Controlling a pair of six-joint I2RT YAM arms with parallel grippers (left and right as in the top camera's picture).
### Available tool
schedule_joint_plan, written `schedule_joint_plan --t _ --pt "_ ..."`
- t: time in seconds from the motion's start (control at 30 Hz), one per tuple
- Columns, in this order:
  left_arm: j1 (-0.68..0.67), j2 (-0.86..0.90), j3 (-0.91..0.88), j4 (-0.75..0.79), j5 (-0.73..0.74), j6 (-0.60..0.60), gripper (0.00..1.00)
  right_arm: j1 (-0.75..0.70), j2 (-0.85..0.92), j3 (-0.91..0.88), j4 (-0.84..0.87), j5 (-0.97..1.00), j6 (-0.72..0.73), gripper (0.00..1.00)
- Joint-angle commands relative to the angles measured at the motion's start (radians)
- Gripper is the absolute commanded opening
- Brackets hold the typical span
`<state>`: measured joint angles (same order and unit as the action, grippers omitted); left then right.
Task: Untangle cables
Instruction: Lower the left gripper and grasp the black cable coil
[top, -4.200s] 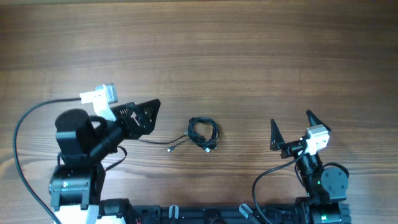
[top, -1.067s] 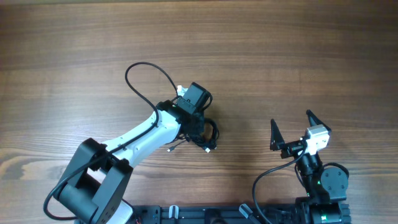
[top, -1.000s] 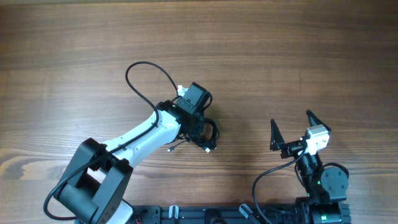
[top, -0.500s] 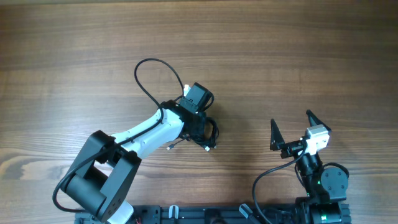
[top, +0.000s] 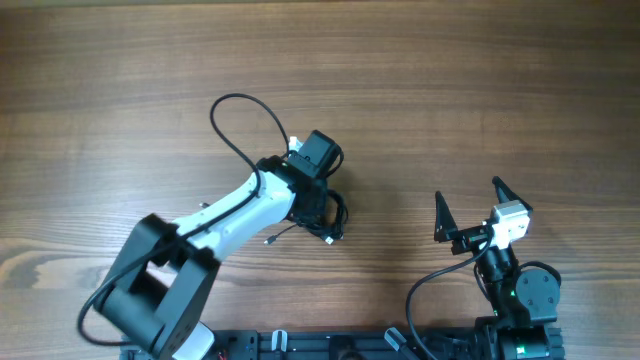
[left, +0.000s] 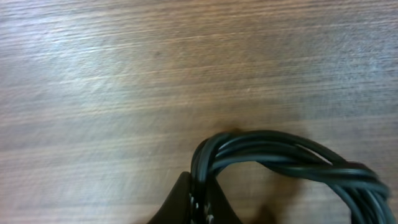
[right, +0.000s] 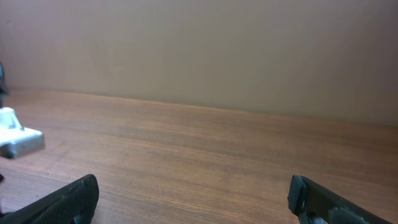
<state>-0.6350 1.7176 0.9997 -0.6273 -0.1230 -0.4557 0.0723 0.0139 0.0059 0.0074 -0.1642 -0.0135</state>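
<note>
The cables (top: 340, 214) lie as a small dark knot near the table's middle. One thin strand trails left to a silvery plug tip (top: 270, 241). My left gripper (top: 320, 207) is down on the knot's left side. In the left wrist view the cables (left: 280, 154) show as a loop of several black strands, and my left gripper (left: 200, 200) is shut on the strands at the loop's left end. My right gripper (top: 469, 206) stands open near the front right, apart from the knot. Only bare wood lies between the fingers of the right gripper (right: 193, 200).
The left arm's thicker black wire (top: 240, 112) arcs over the table behind the arm. The left arm's white link (top: 235, 208) stretches diagonally from the front left. In the right wrist view a white part of the left arm (right: 15, 140) shows at the far left.
The left arm came from its rest at the left to the knot. In the last second its jaws closed on the strands. The right arm has not moved.
</note>
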Motion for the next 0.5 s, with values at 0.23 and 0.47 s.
schedule_joint_plan --t 0.23,0.47 --pt "-0.002 -0.289 0.045 -0.245 -0.073 -0.407 0.04 -0.004 0.0 -0.001 0.006 -0.016 -0.007 1.0" --pt "-0.002 -0.4 0.045 -0.313 -0.077 -0.396 0.04 -0.004 0.0 -0.001 0.006 -0.016 -0.006 1.0"
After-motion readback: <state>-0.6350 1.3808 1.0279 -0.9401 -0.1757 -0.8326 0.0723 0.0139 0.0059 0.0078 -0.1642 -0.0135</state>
